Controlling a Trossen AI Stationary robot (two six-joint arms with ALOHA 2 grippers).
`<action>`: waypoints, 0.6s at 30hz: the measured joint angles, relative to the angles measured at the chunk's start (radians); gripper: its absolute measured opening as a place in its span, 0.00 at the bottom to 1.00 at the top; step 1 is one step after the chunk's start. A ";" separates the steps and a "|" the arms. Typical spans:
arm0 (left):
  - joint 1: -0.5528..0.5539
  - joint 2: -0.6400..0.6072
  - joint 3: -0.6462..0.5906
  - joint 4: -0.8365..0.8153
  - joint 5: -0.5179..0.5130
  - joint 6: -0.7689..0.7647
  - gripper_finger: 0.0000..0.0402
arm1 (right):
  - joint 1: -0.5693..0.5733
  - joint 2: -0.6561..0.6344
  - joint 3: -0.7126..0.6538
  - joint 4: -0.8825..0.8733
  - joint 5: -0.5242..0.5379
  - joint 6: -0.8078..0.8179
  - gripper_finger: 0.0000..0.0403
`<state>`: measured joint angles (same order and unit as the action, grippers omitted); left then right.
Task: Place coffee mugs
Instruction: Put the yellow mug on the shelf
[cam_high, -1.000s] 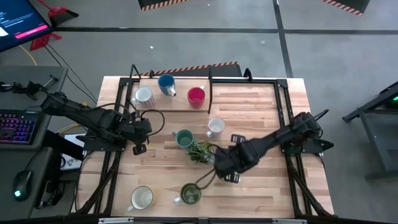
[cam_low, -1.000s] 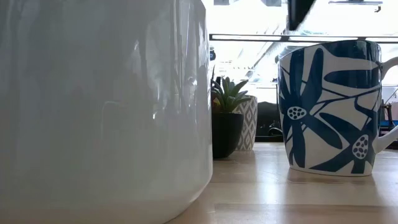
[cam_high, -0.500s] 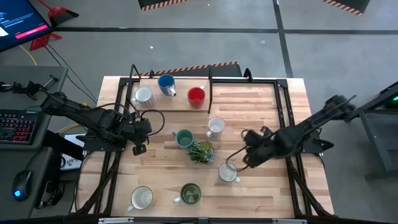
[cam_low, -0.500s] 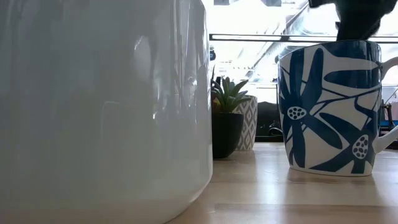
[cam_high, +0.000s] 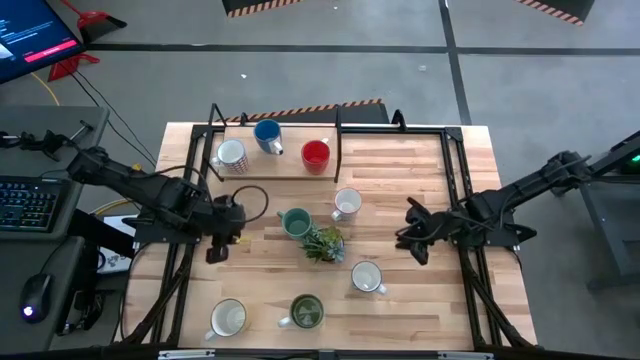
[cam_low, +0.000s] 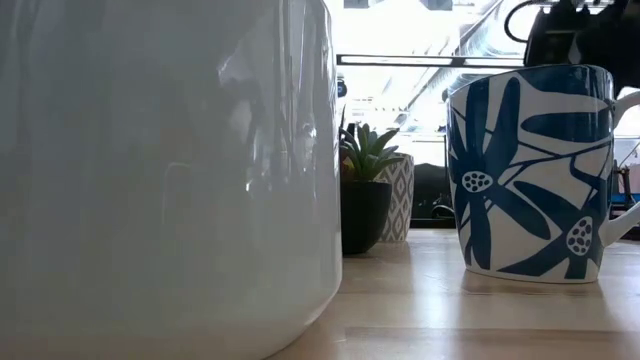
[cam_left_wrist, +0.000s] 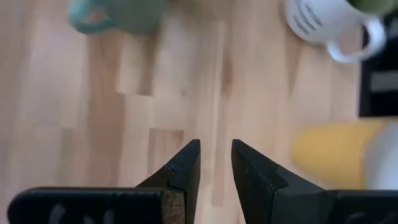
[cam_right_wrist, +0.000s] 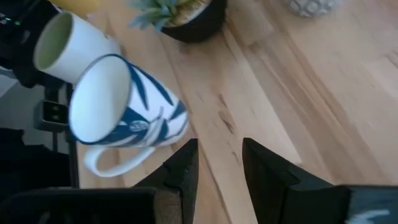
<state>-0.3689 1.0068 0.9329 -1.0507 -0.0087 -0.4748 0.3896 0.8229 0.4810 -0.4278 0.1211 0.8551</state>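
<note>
Where we look first: wooden table on a grey floor, with a keyboard to its left.
Back row: patterned mug, blue mug and red mug stand by a black rail.
Middle: teal mug just beside the plant; a white mug near them.
Front: flowered mug alone; olive mug and cream mug at the near edge.
Left gripper: we see it narrowly parted and empty over bare wood, left of the teal mug.
Right gripper: also a narrow gap, holding nothing; the flowered mug lies beyond its tips, untouched.
Change: a second ago we saw the right arm over the flowered mug's spot; it has since pulled back toward the table's right side, leaving that mug upright. The left gripper has shifted a little toward the near edge and turned.
</note>
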 joint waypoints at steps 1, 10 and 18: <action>-0.018 0.009 0.014 -0.015 0.002 -0.009 0.20 | -0.004 0.000 -0.003 -0.003 0.000 -0.001 0.26; -0.215 0.117 0.146 -0.056 -0.030 -0.127 0.20 | -0.010 0.002 -0.006 -0.054 0.020 -0.006 0.26; -0.406 0.249 0.222 -0.059 -0.051 -0.367 0.20 | -0.010 0.002 -0.006 -0.094 0.028 -0.001 0.26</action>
<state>-0.7749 1.2561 1.1550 -1.1092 -0.0593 -0.8413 0.3794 0.8246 0.4747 -0.5221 0.1495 0.8536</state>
